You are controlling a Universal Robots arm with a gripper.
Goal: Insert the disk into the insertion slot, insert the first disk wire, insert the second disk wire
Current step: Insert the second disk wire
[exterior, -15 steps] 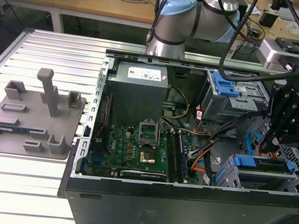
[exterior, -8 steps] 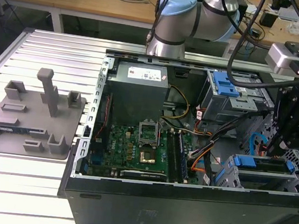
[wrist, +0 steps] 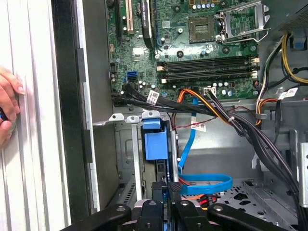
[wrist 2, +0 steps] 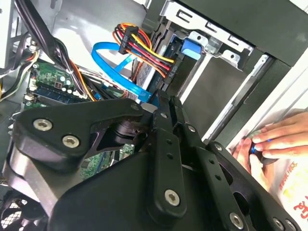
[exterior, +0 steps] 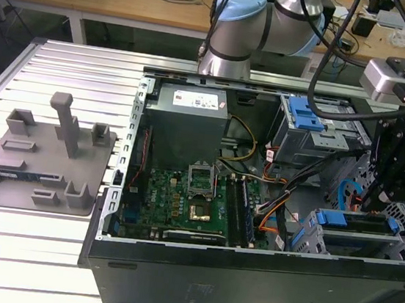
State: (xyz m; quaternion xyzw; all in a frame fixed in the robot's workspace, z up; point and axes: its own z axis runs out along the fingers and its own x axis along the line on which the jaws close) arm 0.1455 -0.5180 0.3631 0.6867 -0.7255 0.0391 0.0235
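Black gripper (wrist: 167,192) low over the rear of the drive bay, jaws drawn close together at the end of a flat blue cable (wrist: 204,181). Impossible to tell whether pinching the cable's plug or merely touching it. Same pose in the second wrist view, with a bundle of red, yellow and orange wires (wrist 2: 144,48) just beyond.

Directly ahead of the gripper in the first wrist view, the disk (wrist: 156,142), already seated in the insertion slot (wrist: 126,118). Seen edge-on, bright blue plastic frame foremost, label side hidden. In the exterior view, the slot a low grey sheet-metal cage in the case's corner at the exterior view's lower right, blue frame lying level inside.

All of it inside an open black computer case (exterior: 244,293) lying on its side on a ribbed metal table (exterior: 26,263). Also in the case: a green motherboard (exterior: 181,201) on the floor, a grey power supply (exterior: 188,120) behind it, a taller grey cage with a blue latch (exterior: 310,120) beside that. Tight quarters around the slot, with case wall on one side and black cable bundles crossing between motherboard and cage. More open room above the motherboard.

A grey moulded fixture (exterior: 39,161) on the table, well apart at the exterior view's left. A person's hand (wrist: 7,108) resting on the table just outside the case wall.
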